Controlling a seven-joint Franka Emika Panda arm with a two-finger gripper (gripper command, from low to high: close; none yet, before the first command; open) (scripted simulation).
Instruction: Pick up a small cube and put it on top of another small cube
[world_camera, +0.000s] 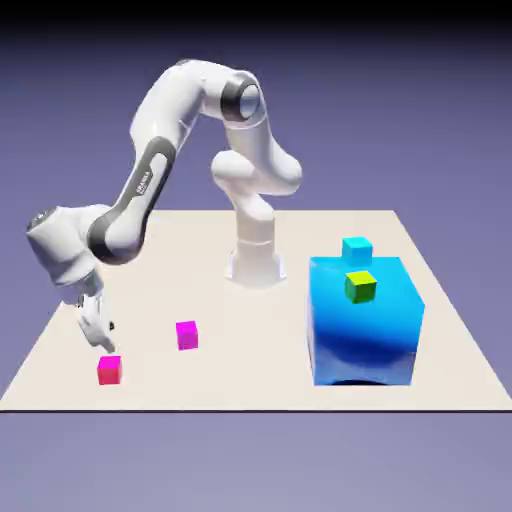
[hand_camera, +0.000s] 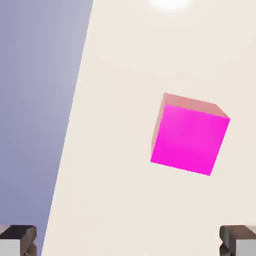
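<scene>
Beige table (world_camera: 250, 395), blue-violet backdrop, all rendered. Working left to right in the exterior view: your gripper (world_camera: 100, 340) hangs low near the table's left edge with its jaws spread wide and nothing between them. The small cube (world_camera: 110, 370) sits on the table just below it, untouched; the hand view shows a pink cube off-centre, right of the midline between the fingertips. Another small cube (world_camera: 187, 335) rests nearby to the right. Judged step: approach before the grasp. You will need to centre over the cube, then descend.
</scene>
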